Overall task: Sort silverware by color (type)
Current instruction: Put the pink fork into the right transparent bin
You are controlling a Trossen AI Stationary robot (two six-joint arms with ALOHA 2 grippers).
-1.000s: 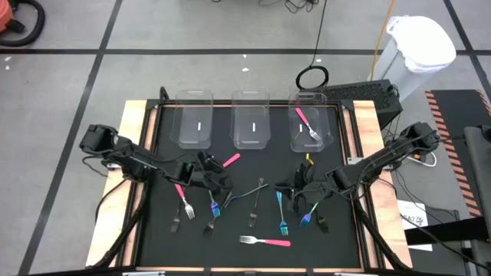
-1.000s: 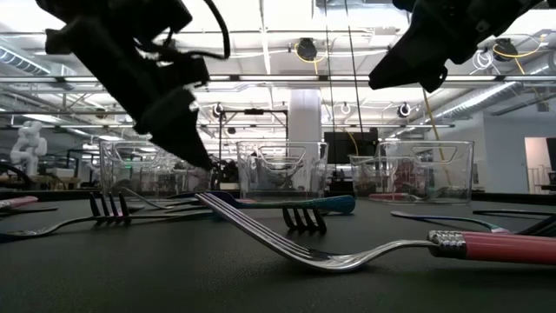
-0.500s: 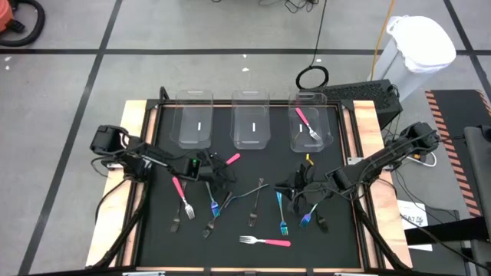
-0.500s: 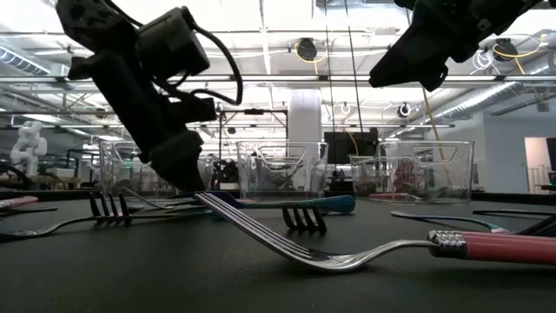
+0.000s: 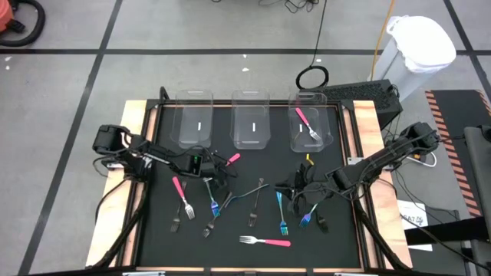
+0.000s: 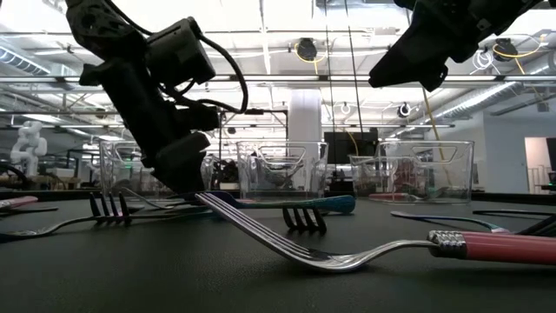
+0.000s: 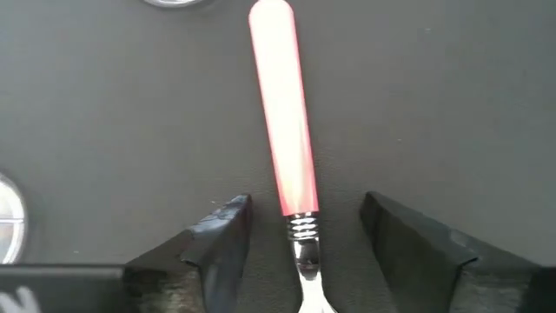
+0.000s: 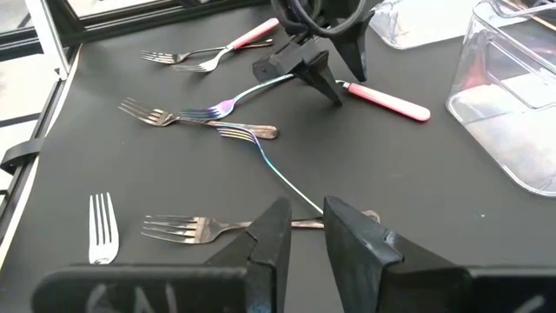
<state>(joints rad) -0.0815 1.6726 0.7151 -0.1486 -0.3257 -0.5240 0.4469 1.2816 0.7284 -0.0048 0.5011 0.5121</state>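
Left claw point(image 7: 300, 248) straddles the pink-handled fork point(image 7: 285, 122) on the bench point(image 7: 452, 113), fingers parted either side of its neck, handle pointing straight ahead; nothing gripped

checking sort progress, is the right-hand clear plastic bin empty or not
Not empty: the right-hand clear plastic bin holds one pink-handled fork; nothing else shows inside.
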